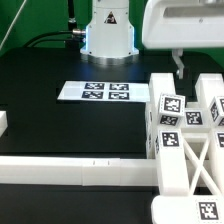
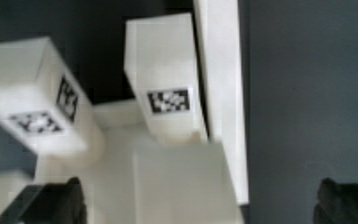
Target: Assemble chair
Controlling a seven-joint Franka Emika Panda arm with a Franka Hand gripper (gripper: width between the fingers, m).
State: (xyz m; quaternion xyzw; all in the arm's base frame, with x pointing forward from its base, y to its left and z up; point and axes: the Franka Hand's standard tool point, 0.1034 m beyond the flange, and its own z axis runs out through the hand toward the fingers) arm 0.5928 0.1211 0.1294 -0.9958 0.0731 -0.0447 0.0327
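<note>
I have the hand (image 2: pixel 194 200) spread wide and holding nothing; in the wrist view its two dark fingertips (image 2: pixel 51 203) frame the white chair pieces from either side, hovering above them rather than touching. The chair (image 1: pixel 185 135) sits as a cluster of chunky tagged blocks on the black table (image 1: pixel 60 125), pushed into the corner made by the long white border rail (image 1: pixel 75 171) — I judge that corner is there to brace the parts so they do not slide when pressed together. The arm hangs over the far side of the chair, its slim finger (image 1: pixel 180 68) pointing down just behind the blocks. The marker board (image 1: pixel 95 91) lies flat, right beside the chair, toward the robot base (image 1: pixel 108 40). My reading — I am lining up over an upright piece, jaws wide to clear its width before descending.
</note>
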